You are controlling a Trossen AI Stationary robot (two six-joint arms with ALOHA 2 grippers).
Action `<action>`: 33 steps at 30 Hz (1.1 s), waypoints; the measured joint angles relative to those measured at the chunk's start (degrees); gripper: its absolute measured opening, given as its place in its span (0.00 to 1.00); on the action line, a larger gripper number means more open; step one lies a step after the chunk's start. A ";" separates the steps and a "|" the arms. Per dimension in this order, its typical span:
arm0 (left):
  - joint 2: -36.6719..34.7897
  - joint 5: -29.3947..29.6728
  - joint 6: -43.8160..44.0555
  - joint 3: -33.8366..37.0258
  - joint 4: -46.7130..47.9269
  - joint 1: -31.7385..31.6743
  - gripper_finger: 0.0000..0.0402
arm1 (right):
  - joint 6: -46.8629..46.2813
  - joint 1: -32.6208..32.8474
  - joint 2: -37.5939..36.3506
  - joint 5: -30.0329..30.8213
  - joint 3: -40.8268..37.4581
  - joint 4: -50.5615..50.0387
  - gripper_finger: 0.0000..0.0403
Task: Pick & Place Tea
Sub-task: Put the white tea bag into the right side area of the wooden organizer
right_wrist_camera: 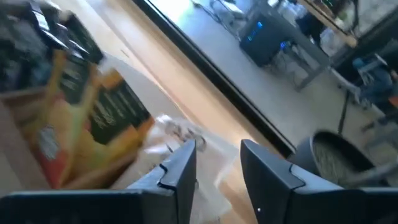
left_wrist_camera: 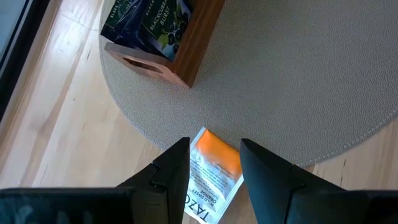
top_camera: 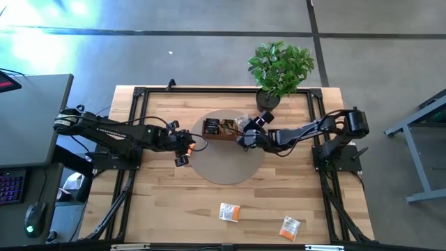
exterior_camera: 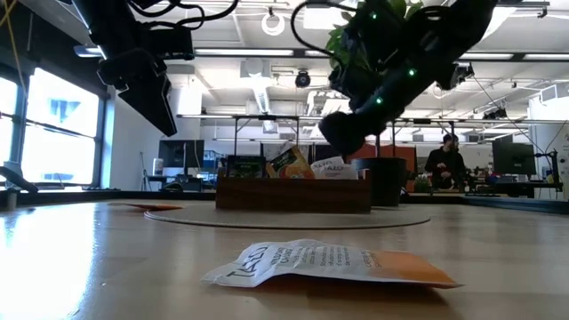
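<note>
A brown wooden tray [top_camera: 219, 129] stands on a round grey mat [top_camera: 226, 164] with tea sachets upright in its compartments [exterior_camera: 289, 164]. My right gripper [top_camera: 245, 137] hovers open at the tray's right end, its fingers [right_wrist_camera: 180, 168] just over a pale sachet [right_wrist_camera: 177, 132] in that end compartment. My left gripper [top_camera: 182, 148] hangs open above the mat's left rim. Below it a white-and-orange sachet [left_wrist_camera: 211, 171] lies flat, half on the mat and half on the wood. Two more white-and-orange sachets [top_camera: 229, 212] [top_camera: 290, 227] lie near the table's near edge.
A potted plant [top_camera: 281, 66] stands at the table's far edge, close behind the right arm, and its dark pot [exterior_camera: 384, 182] shows beside the tray. Black frame rails [top_camera: 132, 160] run along both table sides. A person [exterior_camera: 444, 160] sits far off in the room.
</note>
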State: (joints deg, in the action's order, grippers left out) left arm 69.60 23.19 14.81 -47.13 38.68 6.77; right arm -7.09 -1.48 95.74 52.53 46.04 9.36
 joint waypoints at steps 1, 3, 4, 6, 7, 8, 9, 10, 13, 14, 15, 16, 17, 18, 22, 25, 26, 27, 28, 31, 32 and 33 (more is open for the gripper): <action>0.00 0.01 0.00 0.00 0.02 0.00 0.34 | 1.47 -0.26 -0.25 -0.53 0.00 1.04 0.31; 0.00 0.05 0.00 0.00 -0.05 0.00 0.34 | 3.53 -1.39 -0.35 -0.62 0.02 4.17 0.31; 0.00 0.05 0.00 0.00 0.00 0.00 0.34 | 4.17 -2.30 -0.37 -0.75 0.04 5.33 0.31; 0.00 0.05 0.00 0.00 -0.05 -0.01 0.34 | 4.42 -4.80 -0.37 -2.32 0.04 7.25 0.31; 0.00 0.05 0.00 0.00 -0.02 -0.01 0.34 | 4.12 -6.22 -0.37 -4.43 0.04 8.12 0.31; 0.00 0.05 0.00 0.00 0.00 0.01 0.34 | 3.14 -7.81 -0.37 -7.24 0.04 8.73 0.31; 0.00 0.05 0.00 0.00 -0.05 -0.01 0.34 | 1.85 -9.38 -0.37 -10.64 0.04 9.20 0.31; 0.00 0.05 0.00 0.00 -0.02 0.01 0.34 | 0.46 -10.90 -0.37 -14.34 0.04 9.34 0.31; 0.00 0.05 0.00 0.00 -0.01 0.01 0.34 | -2.82 -14.56 -0.37 -22.38 0.04 7.94 0.31; 0.00 0.04 0.00 0.00 0.00 0.00 0.34 | -3.97 -15.33 -0.37 -23.96 0.04 7.03 0.31; 0.00 0.04 0.00 0.00 0.00 0.00 0.34 | -4.87 -15.81 -0.37 -25.43 0.04 6.03 0.31; 0.00 0.04 0.00 0.00 0.00 0.00 0.34 | -5.35 -16.16 -0.37 -27.03 0.04 4.98 0.31; 0.00 0.05 0.00 0.00 0.00 0.01 0.34 | -5.79 -16.28 -0.37 -28.39 0.04 4.02 0.31; 0.00 0.03 0.00 0.00 0.00 0.00 0.34 | -5.91 -16.22 -0.37 -29.77 0.07 2.93 0.31; 0.00 0.03 0.00 0.00 0.00 0.01 0.34 | -5.95 -14.43 -0.39 -31.10 0.07 -2.53 0.31; 0.00 0.20 0.00 0.00 0.01 0.01 0.34 | -5.92 -12.62 -0.63 -27.05 0.07 -5.17 0.31; 0.00 0.34 0.00 0.00 0.00 0.01 0.34 | -5.54 -12.02 -0.81 -24.93 0.05 -5.37 0.31; 0.00 0.50 0.00 0.00 -0.01 0.00 0.34 | -4.65 -11.44 -1.24 -22.98 0.03 -5.45 0.31; 0.00 0.59 0.00 0.00 0.00 -0.01 0.34 | -3.61 -10.89 -1.78 -21.07 0.02 -5.34 0.31; 0.00 1.04 0.00 0.00 0.00 0.01 0.34 | -1.09 -9.46 -4.59 -16.64 0.02 -4.67 0.31; 0.00 1.10 0.00 0.00 -0.02 0.01 0.34 | -0.39 -9.18 -5.65 -16.34 0.02 -4.63 0.31; 0.00 1.10 0.00 0.00 -0.05 -0.01 0.34 | -0.11 -9.00 -6.83 -16.86 0.02 -4.80 0.31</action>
State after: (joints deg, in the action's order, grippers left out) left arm 69.60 24.29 14.81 -47.13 38.63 6.76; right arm -7.20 -10.47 88.91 35.67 46.06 4.56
